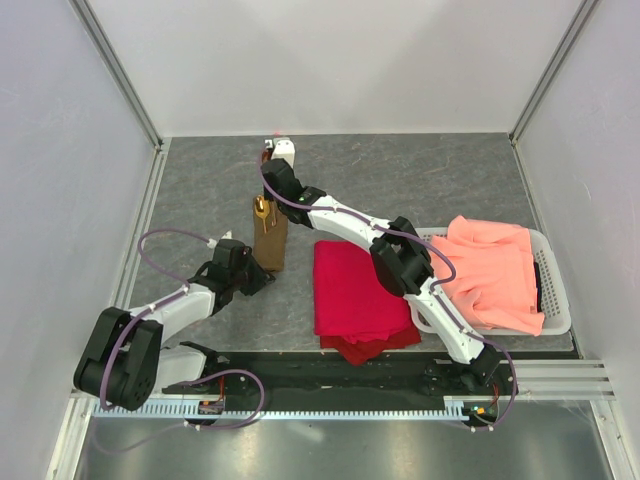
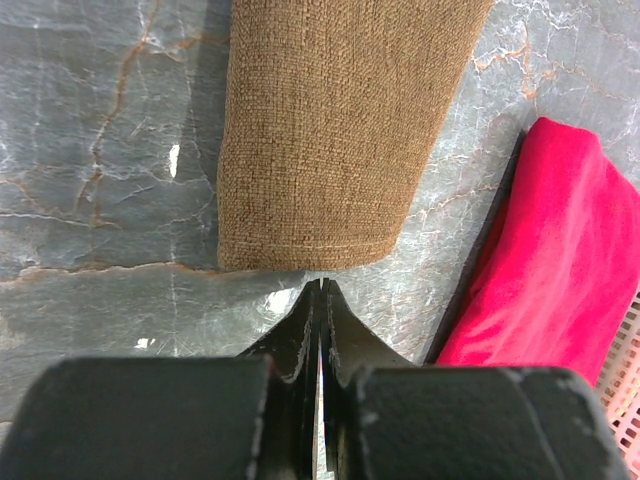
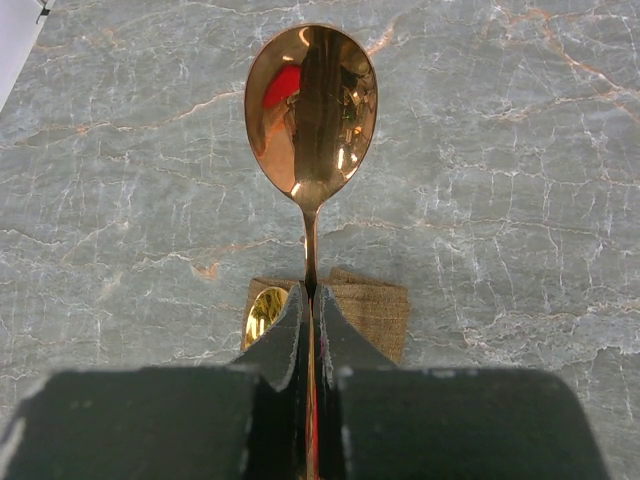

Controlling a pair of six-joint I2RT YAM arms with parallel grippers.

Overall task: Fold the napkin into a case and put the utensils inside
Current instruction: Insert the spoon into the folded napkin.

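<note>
The case (image 1: 270, 243), a narrow pocket of olive-brown fabric, lies flat on the grey marbled surface (image 1: 420, 180), with its length running away from the arm bases. It sits left of the red cloth (image 1: 355, 290), and a strip of bare surface separates the two. At its far end a gold utensil (image 1: 262, 210) pokes out of the fabric; the right wrist view shows its shiny rounded tip (image 3: 262, 312) at the left corner of that end

The right arm reaches diagonally across the red cloth to the far end of the case. The right pincer (image 3: 311, 300) is clamped on the thin handle of the gold spoon (image 3: 311, 110). The handle runs back between the fingers and the bowl sticks out beyond the fingertips, over bare surface past the case's far end. I cannot tell whether the bowl touches the surface

The left pincer (image 2: 321, 290) is clenched with nothing between its fingers. Its tips are just short of the near end of the case (image 2: 330, 130) and point along its length, and the red cloth (image 2: 560, 260) is off to its right

A salmon-orange cloth (image 1: 495, 270) is heaped in a white basket (image 1: 555, 300) on the right side, well apart from the case
</note>
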